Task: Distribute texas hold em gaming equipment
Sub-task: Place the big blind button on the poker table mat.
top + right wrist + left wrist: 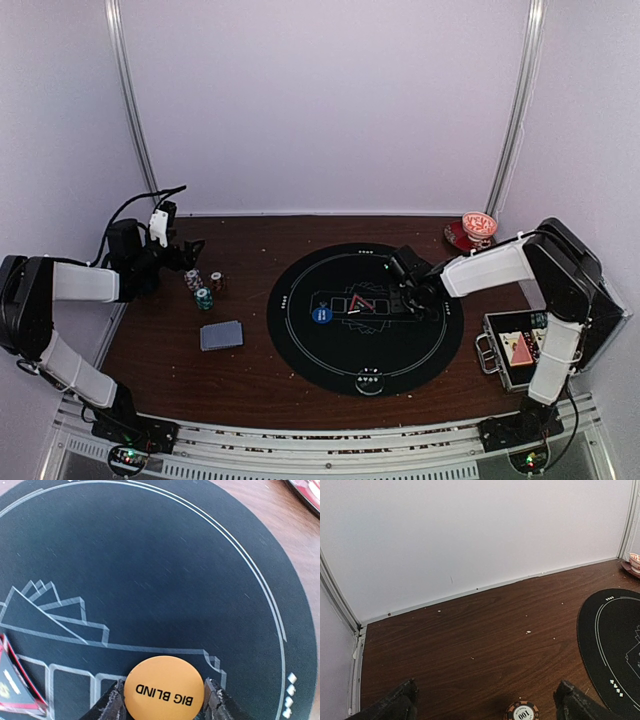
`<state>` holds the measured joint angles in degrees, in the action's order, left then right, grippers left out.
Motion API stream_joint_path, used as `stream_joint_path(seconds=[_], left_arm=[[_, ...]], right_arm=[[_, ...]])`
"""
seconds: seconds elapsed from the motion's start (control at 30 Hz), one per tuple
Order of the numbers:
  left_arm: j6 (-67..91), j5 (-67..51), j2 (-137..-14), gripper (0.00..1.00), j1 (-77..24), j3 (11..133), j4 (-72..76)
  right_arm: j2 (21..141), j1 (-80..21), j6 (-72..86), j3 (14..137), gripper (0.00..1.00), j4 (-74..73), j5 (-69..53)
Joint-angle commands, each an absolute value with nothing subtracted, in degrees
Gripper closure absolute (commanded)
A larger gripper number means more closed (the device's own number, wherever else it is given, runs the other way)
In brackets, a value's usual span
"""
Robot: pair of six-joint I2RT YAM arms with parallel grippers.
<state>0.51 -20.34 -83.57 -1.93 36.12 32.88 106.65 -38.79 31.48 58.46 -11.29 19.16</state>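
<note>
My right gripper (164, 702) is shut on an orange disc (164, 687) marked BIG BLIND, one finger against each side of it, low over the black round mat (150, 555). The red triangle marker (15, 685) lies on the mat to its left. From above, that gripper (407, 297) hides the orange disc; the red triangle (357, 303) and a blue disc (321, 315) lie mid-mat. My left gripper (485, 707) is open above the wood, with a brown striped 100 chip (522, 712) between its fingers but untouched. Small chip stacks (203, 290) and a grey-blue deck of cards (221, 335) sit left of the mat.
A red-patterned cup and saucer (478, 226) stand at the back right corner. An open metal case (515, 350) with cards inside lies at the right edge. White walls close in the table at the back and both sides.
</note>
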Motion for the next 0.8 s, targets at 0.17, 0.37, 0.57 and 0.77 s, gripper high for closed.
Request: stream_joint_path(seconds=[0.17,0.37,0.57,0.77], left_arm=[[0.00,-20.28,-83.63,0.02,-2.15,37.53,34.38],[0.00,-20.39,-83.40,0.02,-2.13,37.44,34.39],[0.00,-20.16,-83.54,0.02,-2.19,37.44,34.37],[-0.02,-20.13,-83.84,0.02,-2.18,37.53,34.37]], right_arm=[[98.40,-37.68,33.82,50.16,0.48,-13.91,22.84],[93.34,-35.27,34.67,44.40,0.47,-11.56,22.90],[89.24,-32.48,34.74,40.10,0.47,-10.19,22.89],[88.10,-29.97,34.51,38.10,0.47,-8.18,22.77]])
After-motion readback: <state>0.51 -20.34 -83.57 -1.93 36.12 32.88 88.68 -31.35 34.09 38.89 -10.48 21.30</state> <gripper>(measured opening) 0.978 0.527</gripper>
